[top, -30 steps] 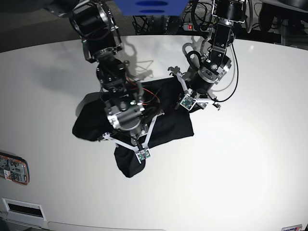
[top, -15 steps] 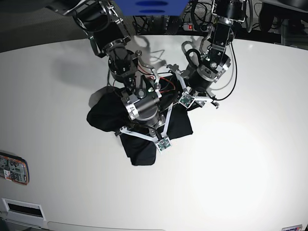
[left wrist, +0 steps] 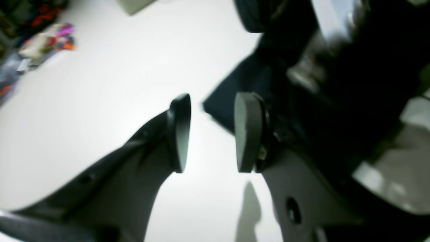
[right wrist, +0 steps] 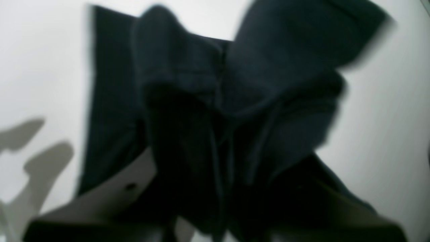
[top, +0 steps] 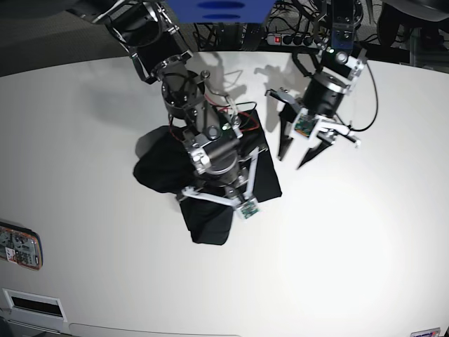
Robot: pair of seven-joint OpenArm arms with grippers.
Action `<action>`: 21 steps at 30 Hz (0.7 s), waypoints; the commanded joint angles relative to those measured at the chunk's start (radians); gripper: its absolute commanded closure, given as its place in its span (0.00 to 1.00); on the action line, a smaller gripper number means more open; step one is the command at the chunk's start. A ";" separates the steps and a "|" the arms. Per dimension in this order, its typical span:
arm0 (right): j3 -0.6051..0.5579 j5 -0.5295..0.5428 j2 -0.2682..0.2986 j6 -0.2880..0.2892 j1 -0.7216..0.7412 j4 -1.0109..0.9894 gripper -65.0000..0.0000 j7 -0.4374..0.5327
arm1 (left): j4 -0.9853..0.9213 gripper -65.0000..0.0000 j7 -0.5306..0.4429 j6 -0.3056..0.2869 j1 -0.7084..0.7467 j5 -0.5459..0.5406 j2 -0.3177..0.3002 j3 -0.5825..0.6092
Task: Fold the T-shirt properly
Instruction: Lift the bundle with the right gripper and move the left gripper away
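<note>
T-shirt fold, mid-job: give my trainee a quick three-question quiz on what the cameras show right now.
1. True or false: the left gripper is holding the T-shirt.
2. Which gripper is shut on the shirt? A) left B) right C) both
3. Fill in: in the left wrist view, the left gripper's pads have only bare ______ between them.

Key
1. False. Its jaws are apart over the table, beside the shirt.
2. B. The right gripper has dark fabric bunched in it.
3. Table.
</note>
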 commanded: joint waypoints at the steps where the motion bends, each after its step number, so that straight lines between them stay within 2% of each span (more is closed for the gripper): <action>1: -0.005 -0.009 -0.011 -0.004 0.018 -0.015 1.00 0.034 | 0.047 0.67 -0.029 0.012 -0.001 -0.011 0.000 -0.027; 4: -0.008 -0.012 -0.031 -0.004 0.018 -0.104 1.00 0.080 | 0.073 0.67 -0.075 0.026 0.016 -0.031 0.001 -0.101; 9: -0.004 -0.013 -0.038 -0.004 0.018 -0.195 1.00 0.141 | 0.067 0.67 -0.322 0.115 0.019 -0.192 -0.002 -0.195; 12: -0.005 -0.010 -0.038 -0.004 0.018 -0.212 1.00 0.149 | 0.064 0.67 -0.420 0.152 0.017 -0.264 -0.005 -0.254; 15: -0.010 -0.010 -0.038 -0.004 0.018 -0.210 1.00 0.154 | 0.050 0.67 -0.477 0.187 0.011 -0.290 -0.005 -0.351; 18: -0.011 -0.010 -0.038 -0.004 0.018 -0.207 1.00 0.171 | 0.036 0.67 -0.485 0.215 -0.023 -0.292 -0.009 -0.498; 21: -0.027 -0.010 -0.040 -0.004 0.000 -0.207 1.00 0.210 | -0.008 0.67 -0.488 0.218 -0.056 -0.292 -0.037 -0.635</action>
